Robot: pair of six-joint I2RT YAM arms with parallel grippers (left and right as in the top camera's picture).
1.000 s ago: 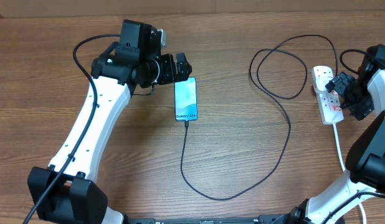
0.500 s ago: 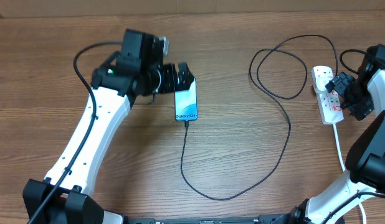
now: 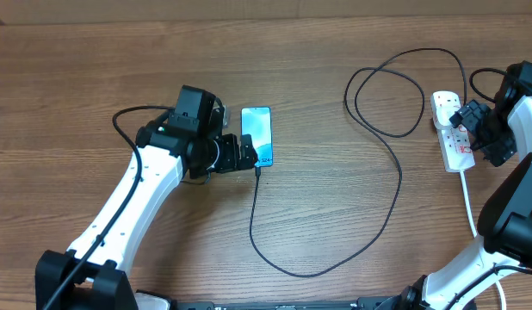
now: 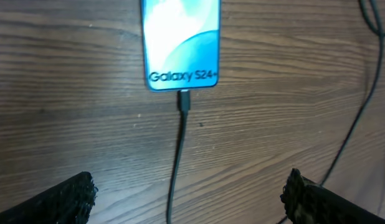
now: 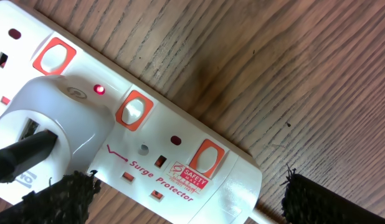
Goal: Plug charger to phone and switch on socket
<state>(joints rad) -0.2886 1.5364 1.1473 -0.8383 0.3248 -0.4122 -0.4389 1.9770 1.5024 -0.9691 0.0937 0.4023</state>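
- Wood-grain table point(image 3: 318, 34) bears it all: the left gripper point(image 4: 187, 186), jaws wide and empty, hovers above the charger point(image 4: 178, 155) just short of the phone point(image 4: 180, 43), with the cable's tip at the phone's port.
- A sideways sweep could snag the cable and unplug it.
- Over the socket point(image 5: 142, 177) the right gripper point(image 5: 186, 186) hovers, jaws wide, with the red lamp point(image 5: 99, 90) lit; a stray press might switch it off.
- Low and forward reaches the left arm point(image 3: 137, 198); the right arm point(image 3: 516, 198) is folded by the table's edge.
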